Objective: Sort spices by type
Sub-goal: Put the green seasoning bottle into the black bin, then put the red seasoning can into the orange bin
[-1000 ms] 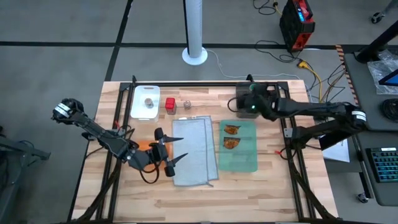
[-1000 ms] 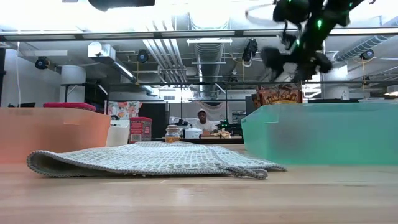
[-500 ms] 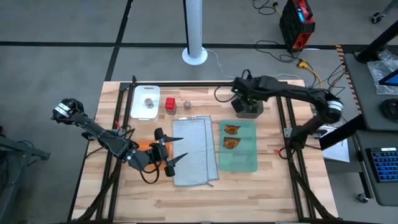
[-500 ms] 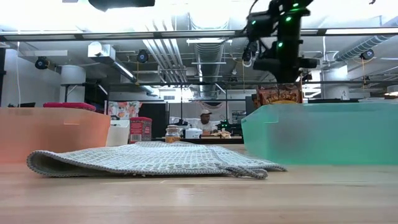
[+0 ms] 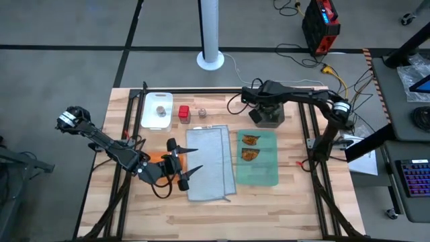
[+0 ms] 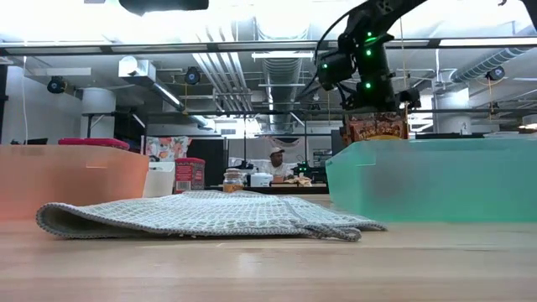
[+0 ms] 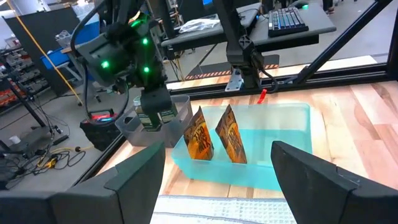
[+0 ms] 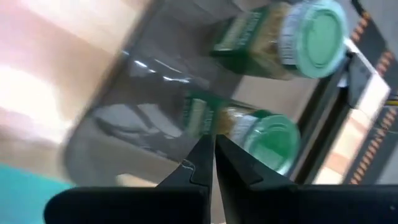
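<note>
My right gripper (image 8: pixel 213 146) is shut with nothing between its fingers. It hangs above the dark grey bin (image 5: pixel 272 119), where two green-topped jars (image 8: pixel 292 37) (image 8: pixel 249 127) stand upright. Two orange-brown packets (image 5: pixel 250 140) (image 5: pixel 250 154) sit in the green tray (image 5: pixel 259 171). A red container (image 5: pixel 184 114) and a clear shaker (image 5: pixel 201 113) stand on the table at the far side. Another shaker (image 5: pixel 161 111) stands in the white bin (image 5: pixel 153 121). My left gripper (image 5: pixel 190 160) waits open over the left edge of the grey cloth (image 5: pixel 211 165).
An orange bin stands under my left arm. A black frame rail (image 5: pixel 222 90) runs along the table's far edge. Bare wood lies along the near edge (image 5: pixel 222 215). In the low view a person (image 6: pixel 273 159) sits far off in the room.
My right arm has folded back toward the table's far edge. Its gripper has stayed above the dark grey bin and turned about there. My left arm has kept still.
</note>
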Tool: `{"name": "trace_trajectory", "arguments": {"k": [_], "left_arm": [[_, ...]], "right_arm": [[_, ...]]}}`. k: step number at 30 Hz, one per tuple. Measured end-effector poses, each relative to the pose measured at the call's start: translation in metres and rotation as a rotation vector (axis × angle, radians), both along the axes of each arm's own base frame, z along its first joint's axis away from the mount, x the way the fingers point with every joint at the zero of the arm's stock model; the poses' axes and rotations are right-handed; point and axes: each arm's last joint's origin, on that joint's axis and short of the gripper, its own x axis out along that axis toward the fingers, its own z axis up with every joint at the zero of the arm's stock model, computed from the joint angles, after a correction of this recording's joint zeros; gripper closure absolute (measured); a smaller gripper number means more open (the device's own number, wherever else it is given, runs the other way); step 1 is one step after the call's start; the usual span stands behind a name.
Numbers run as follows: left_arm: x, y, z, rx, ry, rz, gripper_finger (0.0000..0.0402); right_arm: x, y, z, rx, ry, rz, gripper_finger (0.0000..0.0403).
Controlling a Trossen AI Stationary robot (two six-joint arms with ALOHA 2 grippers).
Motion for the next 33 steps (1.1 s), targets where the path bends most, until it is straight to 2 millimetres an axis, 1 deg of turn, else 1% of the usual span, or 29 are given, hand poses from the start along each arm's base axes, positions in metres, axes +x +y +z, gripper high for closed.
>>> {"name": "trace_trajectory", "arguments": {"k": [3, 7, 14, 16, 19, 21, 23, 27, 30, 33], "left_arm": [[0.0, 0.0, 0.0, 0.0, 0.0, 0.0, 0.0125], [0.0, 0.0, 0.0, 0.002, 0.003, 0.0, 0.0125], [0.0, 0.0, -0.001, 0.004, 0.007, 0.0, 0.0125], [0.0, 0.0, -0.001, 0.004, 0.007, 0.0, 0.0125], [0.0, 0.0, -0.001, 0.008, 0.013, 0.0, 0.0125], [0.0, 0.0, -0.001, 0.008, 0.013, 0.0, 0.0125], [0.0, 0.0, -0.001, 0.008, 0.013, 0.0, 0.0125], [0.0, 0.0, -0.002, -0.013, 0.011, 0.004, 0.0125], [-0.001, 0.001, -0.004, -0.049, 0.03, 0.014, 0.0125], [-0.001, 0.0, 0.001, -0.138, 0.094, 0.0, 0.0125]], "right_arm": [[-0.005, -0.005, 0.0, -0.027, 0.042, -0.015, 0.0394], [-0.009, -0.009, 0.006, -0.05, 0.023, -0.028, 0.0394], [-0.011, -0.01, 0.011, -0.076, 0.017, -0.023, 0.0394], [-0.011, -0.008, 0.015, -0.107, 0.018, -0.016, 0.0394], [-0.012, -0.001, 0.028, -0.157, -0.016, -0.01, 0.0394], [-0.012, 0.007, 0.038, -0.193, -0.061, 0.004, 0.0394], [-0.008, 0.017, 0.049, -0.238, -0.15, 0.037, 0.0394], [0.002, 0.047, 0.065, -0.312, -0.347, 0.157, 0.0394], [0.006, 0.073, 0.07, -0.338, -0.466, 0.238, 0.0394], [0.01, 0.099, 0.069, -0.336, -0.537, 0.322, 0.0394]]}}
